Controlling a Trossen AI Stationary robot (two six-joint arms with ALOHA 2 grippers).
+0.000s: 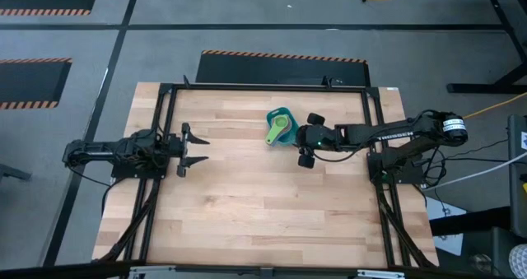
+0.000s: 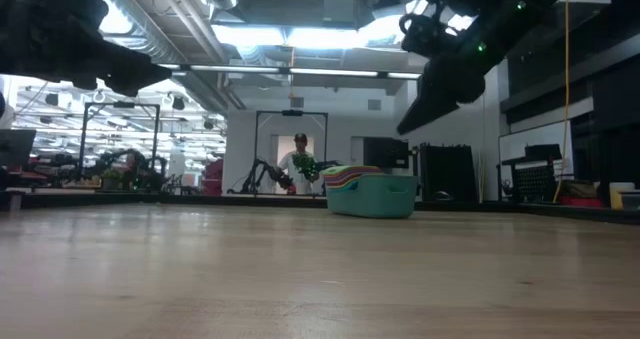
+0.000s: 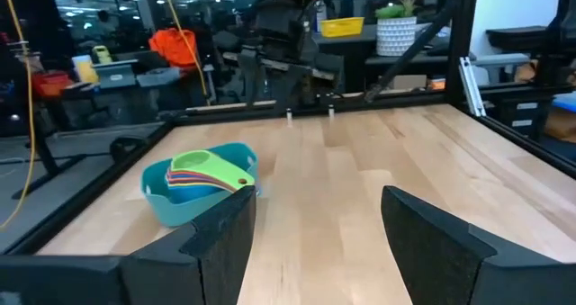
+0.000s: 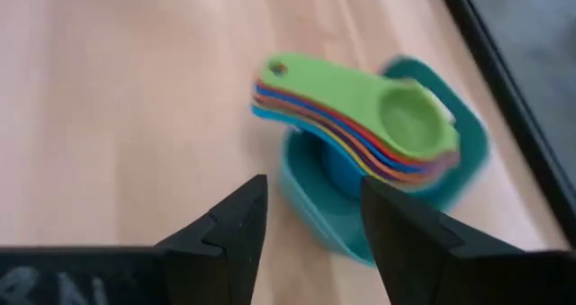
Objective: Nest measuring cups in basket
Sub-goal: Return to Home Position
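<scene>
The measuring cups (image 4: 360, 130) sit nested in one stack, the green one on top, their bowls inside the teal basket (image 4: 317, 206) and their handles sticking out over its rim. The basket (image 1: 286, 114) stands on the far middle of the table; it also shows in the low view (image 2: 372, 193) and the left wrist view (image 3: 171, 204). My right gripper (image 4: 306, 224) hovers open just right of the basket (image 1: 306, 139), raised above the table, touching nothing. My left gripper (image 1: 202, 149) waits open at the table's left side.
Bare wooden tabletop lies between the two arms and toward the near edge. A black frame (image 1: 263, 87) runs along the table's far edge and its sides. Beyond the far edge a person (image 2: 300, 159) stands in the room.
</scene>
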